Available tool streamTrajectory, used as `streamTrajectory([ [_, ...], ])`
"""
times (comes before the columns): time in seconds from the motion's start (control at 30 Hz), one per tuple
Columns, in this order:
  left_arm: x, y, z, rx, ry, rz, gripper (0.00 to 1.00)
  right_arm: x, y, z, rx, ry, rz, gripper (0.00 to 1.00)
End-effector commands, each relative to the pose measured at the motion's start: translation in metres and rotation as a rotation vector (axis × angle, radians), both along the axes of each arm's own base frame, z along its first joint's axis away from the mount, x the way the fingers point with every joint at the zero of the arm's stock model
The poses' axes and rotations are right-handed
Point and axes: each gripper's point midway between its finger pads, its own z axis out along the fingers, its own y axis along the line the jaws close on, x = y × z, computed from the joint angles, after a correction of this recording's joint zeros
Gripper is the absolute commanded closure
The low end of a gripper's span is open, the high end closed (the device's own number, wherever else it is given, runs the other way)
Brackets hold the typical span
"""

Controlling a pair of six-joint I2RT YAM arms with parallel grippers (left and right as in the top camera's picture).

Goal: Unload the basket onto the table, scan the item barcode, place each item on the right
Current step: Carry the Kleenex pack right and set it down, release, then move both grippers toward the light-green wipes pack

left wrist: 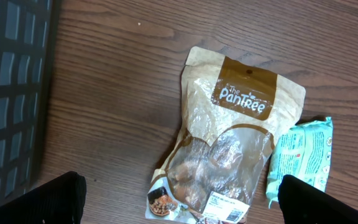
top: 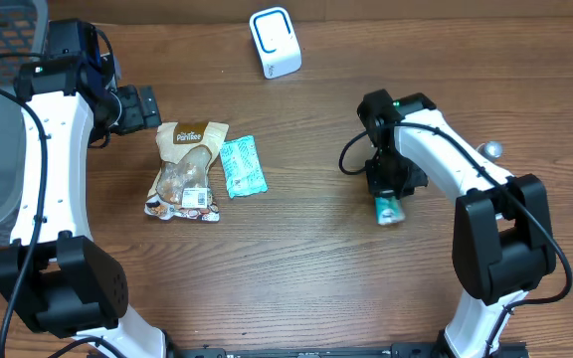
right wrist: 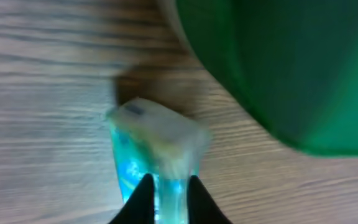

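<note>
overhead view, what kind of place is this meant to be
Probably a mock shop checkout on a wooden table: a white barcode scanner at the far edge, packaged goods (a Pantree pouch, a teal packet, a small teal item), and a plastic basket at the left.

Brown table point(top: 306, 278) with dark lines. Tan-and-brown bag point(top: 187, 167); teal packet point(top: 241, 166) at its three o'clock. Blue-green item point(top: 389, 209). White scanner point(top: 275, 42).

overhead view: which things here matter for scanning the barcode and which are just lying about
For the job:
- small teal item, pinched in the right gripper
- white scanner

Lying about for now:
- PanTree pouch
- teal packet
- dark basket
</note>
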Motion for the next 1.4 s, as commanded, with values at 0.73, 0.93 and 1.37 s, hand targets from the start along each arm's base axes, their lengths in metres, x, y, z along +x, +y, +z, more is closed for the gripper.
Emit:
streamTrajectory([
  [0.73, 0.003, -0.002, 0.016, -0.001, -0.045, 0.004, 0.00, 0.086, 0.179, 0.111, 0.661, -0.359, 0.176, 0.28],
  [0.93, 0.012, -0.004, 0.019, -0.018, -0.086, 0.018, 0.00, 0.099, 0.185, 0.118, 0.686, -0.422, 0.193, 0.14],
  [1.37, 0.014, -0.106, 0.024, -0.413, -0.106, -0.202, 0.96, 0.114, 0.170, 0.120, 0.683, -0.458, 0.133, 0.13],
])
